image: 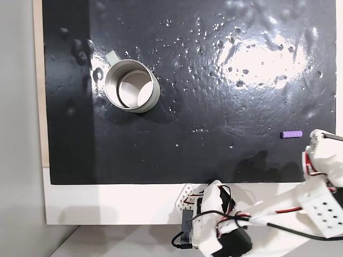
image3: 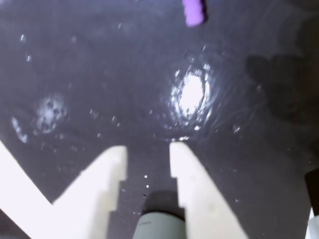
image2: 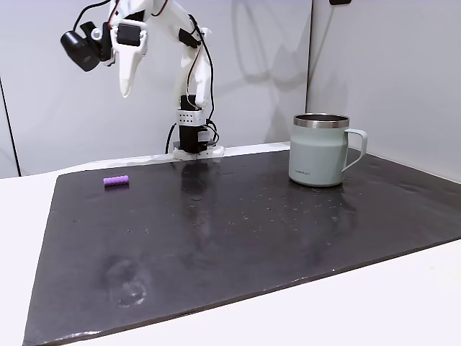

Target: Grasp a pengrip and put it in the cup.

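Gripper (image3: 147, 157) released, empty, raised off the mat. Pengrip (image3: 193, 12) lies ahead, slightly right in wrist view. Long axis points away from the jaws.

One fixed view looks straight down from above; arm base (image: 206, 214) sits at 6 o'clock in frame, black mat (image: 214, 107) fills most of it, cup (image: 132, 85) toward 10 o'clock, pengrip (image: 291, 134) at 3 o'clock.

Other fixed view stands low at the table's far side, facing the arm across the mat (image2: 238, 238); base (image2: 193, 140) at 12 o'clock, cup (image2: 320, 150) toward 2 o'clock, pengrip (image2: 116, 181) toward 10 o'clock. Medium distance.

Wrist view rides close above the mat (image3: 99, 74), looking down past the gripper (image3: 148, 154) fingertips; pengrip (image3: 193, 12) at 12 o'clock edge, blurred.

Both fixed views share mat, cup, pengrip, base.
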You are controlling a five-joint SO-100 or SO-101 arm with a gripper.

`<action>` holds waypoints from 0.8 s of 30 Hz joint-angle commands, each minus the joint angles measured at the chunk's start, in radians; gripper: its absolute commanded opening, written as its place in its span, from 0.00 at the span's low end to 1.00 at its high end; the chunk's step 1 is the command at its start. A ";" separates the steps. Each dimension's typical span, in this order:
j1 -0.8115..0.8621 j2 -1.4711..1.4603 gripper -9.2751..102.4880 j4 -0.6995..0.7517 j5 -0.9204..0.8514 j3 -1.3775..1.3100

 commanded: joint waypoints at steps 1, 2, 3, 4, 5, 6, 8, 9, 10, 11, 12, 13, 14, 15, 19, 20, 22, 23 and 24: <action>0.074 -0.132 0.26 0.009 -0.061 -0.149; 0.087 -0.158 0.28 0.009 -0.075 -0.163; 0.098 -0.183 0.29 0.009 -0.086 -0.173; 0.107 -0.207 0.30 0.009 -0.094 -0.181; 0.114 -0.233 0.30 0.009 -0.097 -0.189; 0.117 -0.262 0.30 0.009 -0.097 -0.199; 0.117 -0.322 0.30 0.008 -0.097 -0.219; 0.112 -0.353 0.30 0.008 -0.098 -0.229; 0.109 -0.382 0.30 0.006 -0.100 -0.236; 0.106 -0.411 0.31 0.005 -0.103 -0.242; 0.103 -0.440 0.31 0.003 -0.104 -0.249; 0.100 -0.469 0.31 0.000 -0.107 -0.255; 0.097 -0.500 0.31 -0.005 -0.109 -0.262; 0.092 -0.526 0.31 -0.011 -0.112 -0.268; 0.067 -0.604 0.31 -0.055 -0.123 -0.278; 0.063 -0.618 0.31 -0.064 -0.124 -0.276; 0.057 -0.649 0.30 -0.077 -0.124 -0.276; 0.055 -0.664 0.30 -0.081 -0.124 -0.276; 0.054 -0.680 0.30 -0.086 -0.126 -0.279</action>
